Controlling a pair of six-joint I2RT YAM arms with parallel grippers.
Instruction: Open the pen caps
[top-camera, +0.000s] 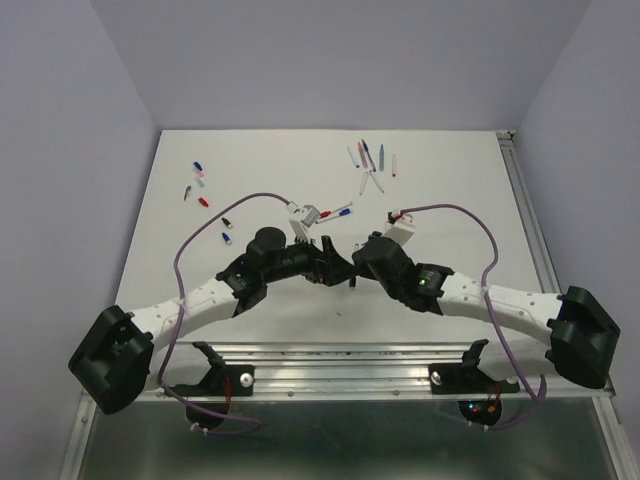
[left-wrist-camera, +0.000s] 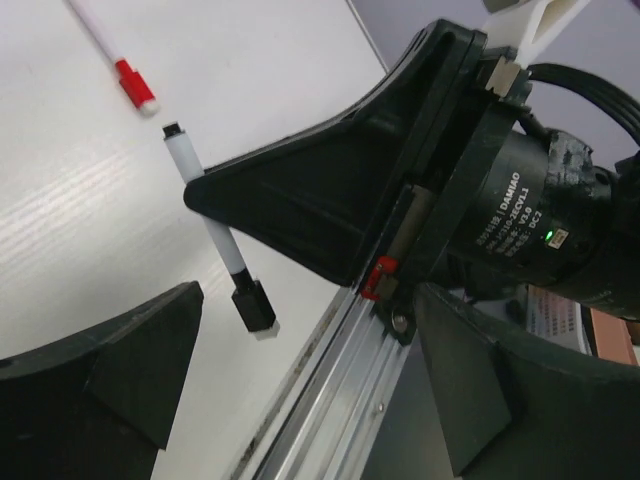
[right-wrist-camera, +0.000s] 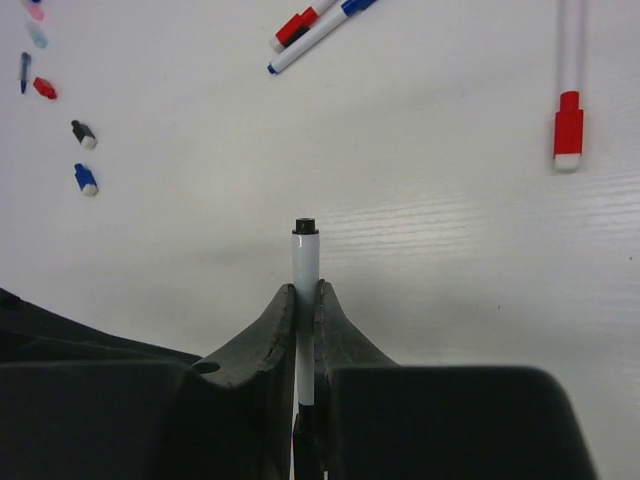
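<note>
**Q.** Jaw state of the right gripper (right-wrist-camera: 307, 300)?

**A.** Pressed together on the barrel of a white pen (right-wrist-camera: 305, 262), part way along its length. Small black nub of the pen protruding past the fingertips in the right wrist view.

**Q.** And of the left gripper (left-wrist-camera: 310, 340)?

**A.** Spread wide, holding nothing. Fingers (left-wrist-camera: 130, 370) set to either side of the held pen's other end, touching neither barrel nor cap.

**Q.** Position of the black cap (left-wrist-camera: 255, 305)?

**A.** Seated on the end of the held pen, opposite the nub and on the far side of the right gripper. Placed in the gap between the left fingers, nearer the one at lower left of the left wrist view. Well above the table (right-wrist-camera: 450, 260); not in contact with it.

**Q.** Other caps in view?

**A.** Loose caps (right-wrist-camera: 83, 133) scattered on the table at far left, well apart from both grippers: red, black, blue and pink among them. Red cap (right-wrist-camera: 568, 125) fitted on a separate pen lying on the table near the held one. Group of pens (top-camera: 370, 160) toward the far edge; cap state there too small to tell.
</note>
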